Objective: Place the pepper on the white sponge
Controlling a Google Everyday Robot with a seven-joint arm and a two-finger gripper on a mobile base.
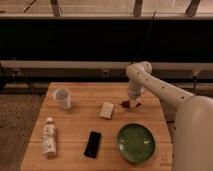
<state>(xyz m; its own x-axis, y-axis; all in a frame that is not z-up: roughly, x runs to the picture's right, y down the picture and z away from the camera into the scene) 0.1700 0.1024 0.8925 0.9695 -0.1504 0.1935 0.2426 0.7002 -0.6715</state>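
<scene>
The pepper [125, 104] is a small dark red pod lying on the wooden table, right of centre. My gripper [132, 102] is down at the table directly over and beside the pepper, partly hiding it. The white sponge [106, 110] is a small cream block a short way to the left of the pepper, with nothing on it. My white arm [150, 82] reaches in from the right.
A green plate [135, 142] sits at the front right. A black flat object [92, 144] lies at the front middle. A white bottle [48, 138] lies at the front left and a white cup [62, 97] stands at the back left. The table's right edge [164, 120] is close to the arm.
</scene>
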